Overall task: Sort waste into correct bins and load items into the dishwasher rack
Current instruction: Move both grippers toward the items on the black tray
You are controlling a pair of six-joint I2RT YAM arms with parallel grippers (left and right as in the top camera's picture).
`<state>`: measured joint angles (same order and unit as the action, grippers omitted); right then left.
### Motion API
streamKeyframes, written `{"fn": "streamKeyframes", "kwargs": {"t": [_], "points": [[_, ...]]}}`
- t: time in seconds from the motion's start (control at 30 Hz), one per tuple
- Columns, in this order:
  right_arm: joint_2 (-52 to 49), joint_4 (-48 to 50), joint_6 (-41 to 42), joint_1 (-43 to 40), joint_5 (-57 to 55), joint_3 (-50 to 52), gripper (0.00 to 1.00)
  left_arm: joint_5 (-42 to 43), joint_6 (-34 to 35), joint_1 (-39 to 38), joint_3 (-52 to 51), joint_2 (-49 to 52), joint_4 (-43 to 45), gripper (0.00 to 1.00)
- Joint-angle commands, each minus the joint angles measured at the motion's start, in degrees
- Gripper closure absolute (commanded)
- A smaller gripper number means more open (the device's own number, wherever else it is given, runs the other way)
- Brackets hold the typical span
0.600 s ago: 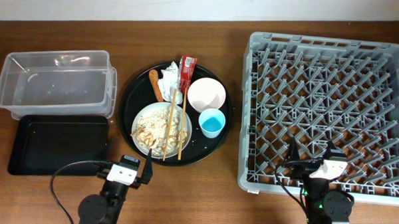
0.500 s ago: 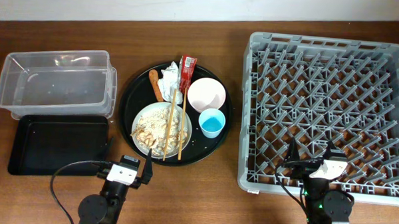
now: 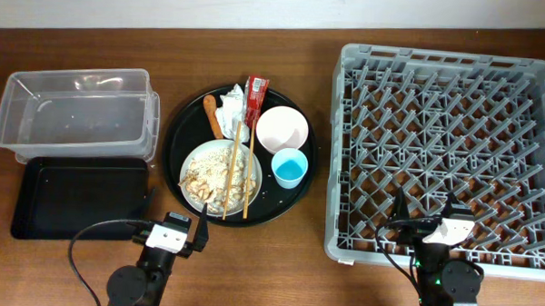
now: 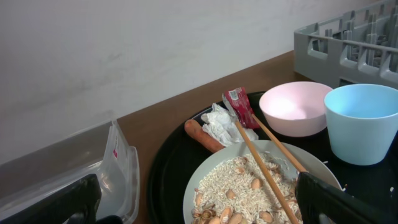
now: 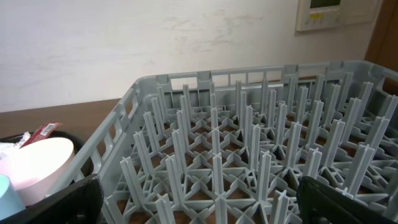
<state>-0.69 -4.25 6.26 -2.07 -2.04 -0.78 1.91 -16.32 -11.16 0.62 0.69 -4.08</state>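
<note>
Nothing moved, chopsticks [image 3: 230, 179] lying across white plate [image 3: 188, 168]

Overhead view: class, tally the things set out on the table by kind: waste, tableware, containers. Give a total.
Waste: 4 (red snack wrapper, crumpled white napkin, orange sausage piece, pale rice scraps)
Tableware: 4 (white bowl, light-blue cup, white round plate, wooden chopstick pair)
Containers: 4 (clear plastic tub, black rectangular tray, round black tray, grey lattice dishwasher rack)
Total: 12

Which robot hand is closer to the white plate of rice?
Left. The left hand is just in front of the plate; the right hand is over the rack.
</note>
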Motion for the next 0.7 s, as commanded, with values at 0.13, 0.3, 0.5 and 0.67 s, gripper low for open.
{"fn": "streamKeyframes", "kwargs": {"t": [0.13,0.3,0.5,0.67], "points": [[0.26,-0.17,0.15,-0.26,0.09,0.46,0.02,-0.22,-0.02,0.24,-0.13,-0.28,-0.48,0.01],[0.28,-0.20,0.17,-0.26,0.35,0.46,0.02,-0.20,0.00,0.24,-0.13,-0.28,-0.48,0.01],[0.28,2.89,0.15,-0.26,15.41,0.46,0.02,7.04,0.00,0.20,-0.09,-0.28,2.67,0.01],[0.26,0.74,0.17,-0.22,21.99,-4.24,0.02,10.34,3.91,0.20,1.46,-0.28,13.97,0.01]]}}
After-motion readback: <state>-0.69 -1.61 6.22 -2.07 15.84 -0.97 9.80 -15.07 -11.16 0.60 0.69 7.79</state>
